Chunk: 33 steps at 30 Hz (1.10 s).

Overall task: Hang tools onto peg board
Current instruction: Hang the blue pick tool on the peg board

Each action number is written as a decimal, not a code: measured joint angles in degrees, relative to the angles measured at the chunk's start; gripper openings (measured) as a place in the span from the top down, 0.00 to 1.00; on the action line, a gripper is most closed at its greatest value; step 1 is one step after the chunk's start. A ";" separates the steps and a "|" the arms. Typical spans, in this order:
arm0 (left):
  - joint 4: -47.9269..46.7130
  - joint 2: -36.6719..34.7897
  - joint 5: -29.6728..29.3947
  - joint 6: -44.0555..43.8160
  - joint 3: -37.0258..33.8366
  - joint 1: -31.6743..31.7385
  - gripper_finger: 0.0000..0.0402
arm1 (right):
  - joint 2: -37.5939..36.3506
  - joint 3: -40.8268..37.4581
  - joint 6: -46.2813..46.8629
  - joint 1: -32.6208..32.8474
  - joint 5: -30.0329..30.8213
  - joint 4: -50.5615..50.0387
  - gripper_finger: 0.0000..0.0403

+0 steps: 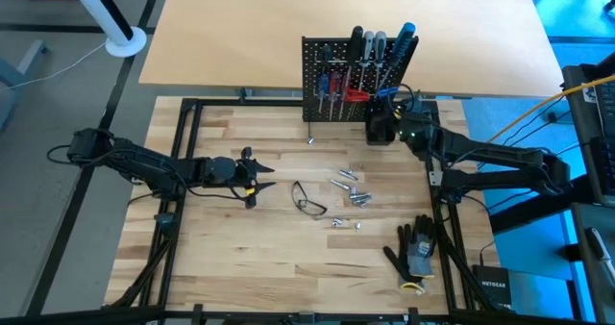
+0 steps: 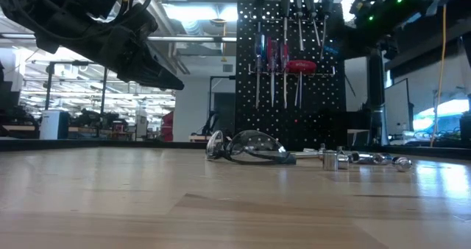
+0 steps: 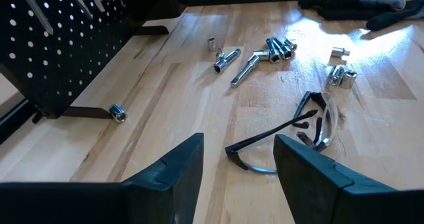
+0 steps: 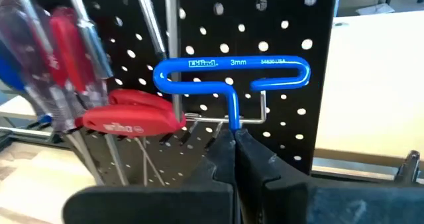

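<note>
Fingers of the right gripper [image 4: 233,139] were pinched together on the thin shaft of a blue T-handle hex key [image 4: 232,75], holding it up against the peg board [image 4: 278,25], beside a small wire hook [image 4: 255,118]. White print on the blue handle read "Eklind", "3mm" and a further short string too small to read. Just beside it hung red T-handle tools [image 4: 129,114] marked "wiha", and next to those several screwdrivers [image 4: 66,65] with red and blue handles, blurred and cut off at the frame edge. From above, the peg board stood at the far edge of the desk [image 1: 240,267], with more tools standing along its top.

Fingers of the left gripper [image 3: 238,174] stood partly apart and held nothing, hovering above the desk on its left side, pointed toward a pair of safety glasses [image 3: 311,121]. Beyond the glasses lay scattered metal sockets and bits [image 3: 265,52]; one socket [image 3: 117,112] lay by the foot of the peg board's stand. Black gloves [image 1: 415,250] lay near the right front of the desk. A dark box [image 1: 493,285] off the right edge read "NETGEAR".
</note>
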 joint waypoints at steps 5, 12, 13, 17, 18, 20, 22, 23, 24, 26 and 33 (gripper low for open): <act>-0.58 0.00 0.00 -0.06 0.00 -0.01 0.57 | 2.00 -0.01 0.06 -0.93 -0.35 -1.83 1.00; -0.72 -0.02 0.00 -1.05 0.00 -0.02 0.57 | 1.91 -0.02 -1.11 -0.85 0.93 -4.29 1.00; -0.72 0.00 0.00 -1.07 0.00 -0.02 0.57 | 1.71 -0.02 -1.46 -0.85 0.95 -4.52 1.00; -0.68 -0.02 0.01 -1.08 0.00 -0.02 0.57 | 1.98 -0.02 -1.64 -0.84 0.47 -4.98 1.00; -0.67 0.00 0.00 -1.06 0.00 -0.02 0.57 | 2.34 -0.02 -1.64 -0.82 0.47 -4.61 1.00; -0.60 -0.02 0.00 -1.08 0.00 -0.02 0.57 | 3.43 -0.02 -1.64 -0.82 0.45 -3.51 1.00; -0.45 0.00 0.00 -1.08 0.00 -0.02 0.57 | 4.76 -0.02 -1.64 -0.82 0.43 -1.94 1.00; -0.45 0.00 0.00 -1.08 0.00 -0.02 0.57 | 5.41 -0.02 -1.66 -0.82 0.45 -0.85 1.00; -0.45 0.00 0.00 -1.06 0.00 -0.02 0.57 | 6.03 -0.02 -1.66 -0.82 0.52 0.15 1.00; -0.42 0.00 0.01 -1.01 0.00 -0.02 0.57 | 6.87 -0.07 -1.66 -0.85 0.78 1.68 1.00; -0.58 0.00 0.00 -0.81 0.00 -0.02 0.57 | 7.97 -0.07 -2.55 -1.58 2.09 3.00 1.00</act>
